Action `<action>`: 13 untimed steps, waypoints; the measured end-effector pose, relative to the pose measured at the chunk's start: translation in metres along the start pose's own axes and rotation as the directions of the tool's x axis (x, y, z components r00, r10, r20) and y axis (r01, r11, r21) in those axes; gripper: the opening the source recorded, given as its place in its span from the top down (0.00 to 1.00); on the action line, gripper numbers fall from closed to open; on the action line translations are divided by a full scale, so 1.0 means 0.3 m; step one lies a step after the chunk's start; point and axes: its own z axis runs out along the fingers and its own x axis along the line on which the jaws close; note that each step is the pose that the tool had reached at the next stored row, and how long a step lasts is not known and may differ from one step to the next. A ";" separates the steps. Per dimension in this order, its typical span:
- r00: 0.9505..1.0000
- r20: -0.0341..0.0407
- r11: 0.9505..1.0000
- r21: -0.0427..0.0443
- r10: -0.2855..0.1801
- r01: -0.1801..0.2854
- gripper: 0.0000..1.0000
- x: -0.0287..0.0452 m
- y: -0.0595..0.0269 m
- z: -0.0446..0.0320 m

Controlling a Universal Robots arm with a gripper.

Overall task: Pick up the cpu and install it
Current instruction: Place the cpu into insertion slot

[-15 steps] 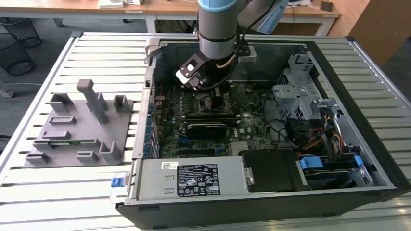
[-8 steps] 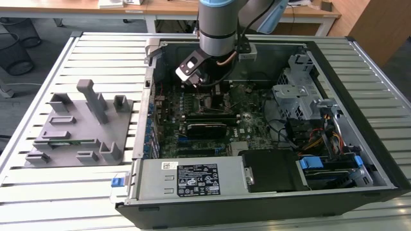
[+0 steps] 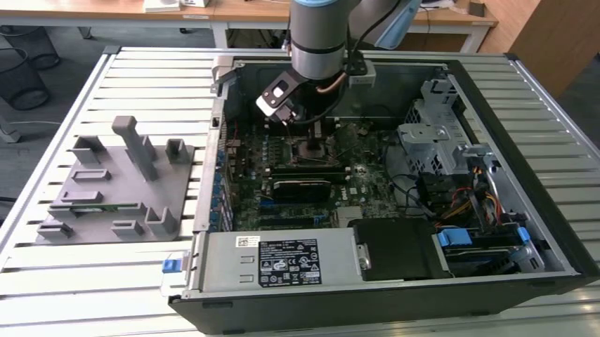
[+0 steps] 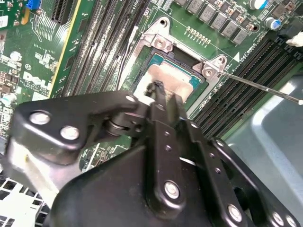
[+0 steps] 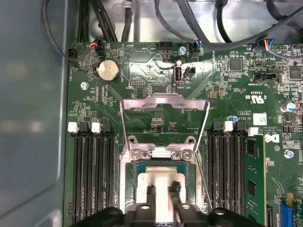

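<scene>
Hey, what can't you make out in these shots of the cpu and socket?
First wrist view: the gripper hides part of the cpu.
Second wrist view: gripper covers one side, so whether the cpu sits flat in the socket is unclear.
Exterior view: cpu hidden under the gripper.

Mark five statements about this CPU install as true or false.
1. The gripper hangs over the cpu at the socket. True.
2. The socket's load plate is shut over the cpu. False: it stands swung open.
3. A coin cell battery sits on the motherboard. True.
4. The grey fixture lies inside the computer case. False: it lies outside, on the slatted table.
5. Every memory slot is empty. False: a memory stick sits in one.
</scene>
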 end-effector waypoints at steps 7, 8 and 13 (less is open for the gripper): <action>1.000 0.000 1.000 0.000 0.000 0.000 0.89 0.000 0.001 -0.010; 1.000 0.000 1.000 0.000 0.000 0.000 0.89 0.000 0.001 -0.011; 1.000 0.000 1.000 0.000 0.000 0.000 0.89 0.000 0.001 -0.017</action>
